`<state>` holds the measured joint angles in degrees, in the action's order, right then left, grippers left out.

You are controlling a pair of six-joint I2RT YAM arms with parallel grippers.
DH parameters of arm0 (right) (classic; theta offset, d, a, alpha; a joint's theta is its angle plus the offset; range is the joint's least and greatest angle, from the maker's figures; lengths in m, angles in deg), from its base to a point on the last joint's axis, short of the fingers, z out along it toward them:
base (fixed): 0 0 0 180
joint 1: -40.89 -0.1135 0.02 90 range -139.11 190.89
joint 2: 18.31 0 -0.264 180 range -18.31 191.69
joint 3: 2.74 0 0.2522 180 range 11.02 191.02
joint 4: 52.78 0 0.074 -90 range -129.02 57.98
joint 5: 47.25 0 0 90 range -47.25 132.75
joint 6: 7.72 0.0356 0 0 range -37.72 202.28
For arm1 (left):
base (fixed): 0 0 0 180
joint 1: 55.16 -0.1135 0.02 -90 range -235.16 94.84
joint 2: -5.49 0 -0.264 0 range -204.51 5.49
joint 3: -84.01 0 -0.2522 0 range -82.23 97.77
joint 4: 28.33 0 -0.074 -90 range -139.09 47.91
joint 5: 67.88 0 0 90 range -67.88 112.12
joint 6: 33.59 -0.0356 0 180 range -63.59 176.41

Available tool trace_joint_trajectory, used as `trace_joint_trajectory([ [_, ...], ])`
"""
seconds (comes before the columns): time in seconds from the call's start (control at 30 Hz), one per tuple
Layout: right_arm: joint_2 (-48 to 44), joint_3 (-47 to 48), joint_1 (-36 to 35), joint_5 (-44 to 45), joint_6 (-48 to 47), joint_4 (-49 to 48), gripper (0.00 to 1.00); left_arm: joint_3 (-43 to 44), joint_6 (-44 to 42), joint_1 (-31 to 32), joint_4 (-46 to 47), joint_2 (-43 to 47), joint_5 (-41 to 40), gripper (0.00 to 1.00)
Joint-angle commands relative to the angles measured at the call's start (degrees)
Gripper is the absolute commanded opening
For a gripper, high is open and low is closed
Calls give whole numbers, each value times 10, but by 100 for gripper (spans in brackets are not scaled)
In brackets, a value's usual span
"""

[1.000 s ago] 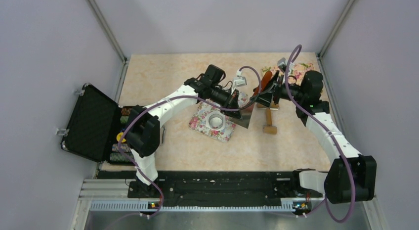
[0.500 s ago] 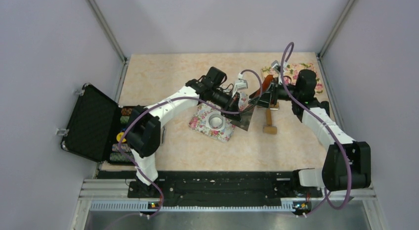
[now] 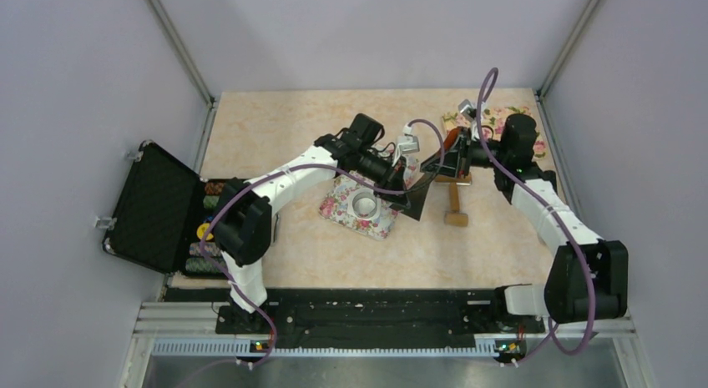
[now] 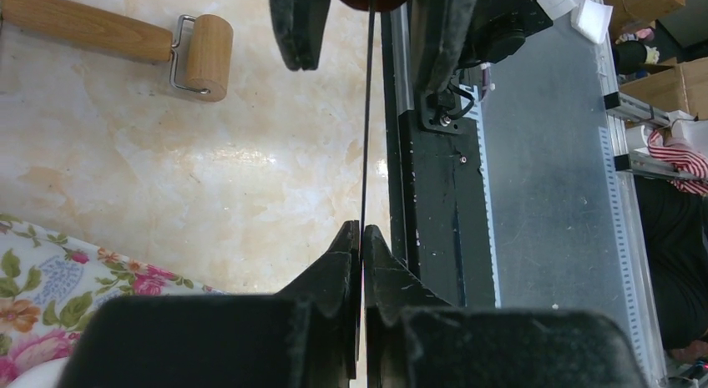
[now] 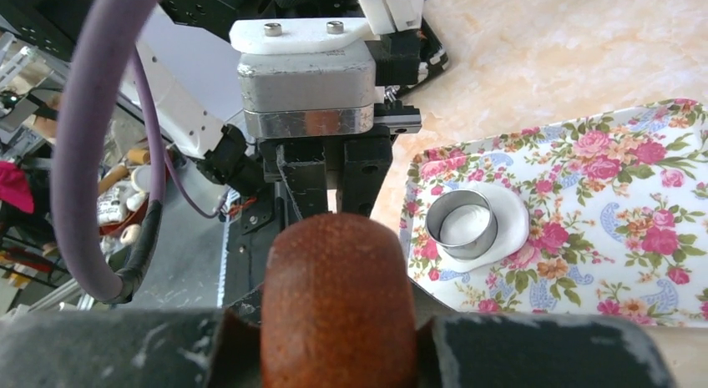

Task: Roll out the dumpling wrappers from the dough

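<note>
I watch the marble desk (image 3: 292, 138), black case (image 3: 154, 206) open at left, floral mat (image 3: 342, 206) mid-desk, my right end effector (image 5: 338, 317) clenched on a scraper's brown handle (image 5: 338, 254), left end effector (image 4: 361, 235) pinching its thin blade (image 3: 419, 192), flattened dough (image 5: 511, 231) on the mat, ring cutter (image 5: 461, 223) atop it

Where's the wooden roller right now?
Top view: the wooden roller lies on the table right of centre, just right of the scraper and the floral mat; left wrist view, top left.
</note>
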<state>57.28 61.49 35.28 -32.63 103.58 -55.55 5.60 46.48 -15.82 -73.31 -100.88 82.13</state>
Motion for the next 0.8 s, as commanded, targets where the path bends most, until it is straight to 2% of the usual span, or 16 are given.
trace_joint_trajectory([
  [0.0,-32,41,-6,30,-96,60,0,6,12,0,8,18,-9,15],
  [0.1,-56,43,-7,85,-113,84,0,14,11,-9,0,30,-13,53],
  [0.2,-77,49,-7,167,-152,118,0,15,11,-38,2,58,-15,88],
  [0.23,-84,51,-8,192,-167,132,0,14,15,-51,6,69,-16,96],
  [0.3,-94,55,-12,235,-190,147,0,13,22,-83,16,87,-25,99],
  [0.4,-104,65,-35,289,-254,195,0,14,50,-135,38,94,-99,99],
  [0.5,-114,56,-68,320,-278,205,0,20,69,-170,50,75,-242,99],
  [0.6,-120,47,-124,363,-311,219,0,36,62,-178,39,31,-380,98],
  [0.7,-124,36,-188,424,-353,222,0,55,63,-178,22,-21,-465,96],
  [0.77,-120,33,-218,451,-365,218,0,68,67,-179,15,-51,-490,94],
])
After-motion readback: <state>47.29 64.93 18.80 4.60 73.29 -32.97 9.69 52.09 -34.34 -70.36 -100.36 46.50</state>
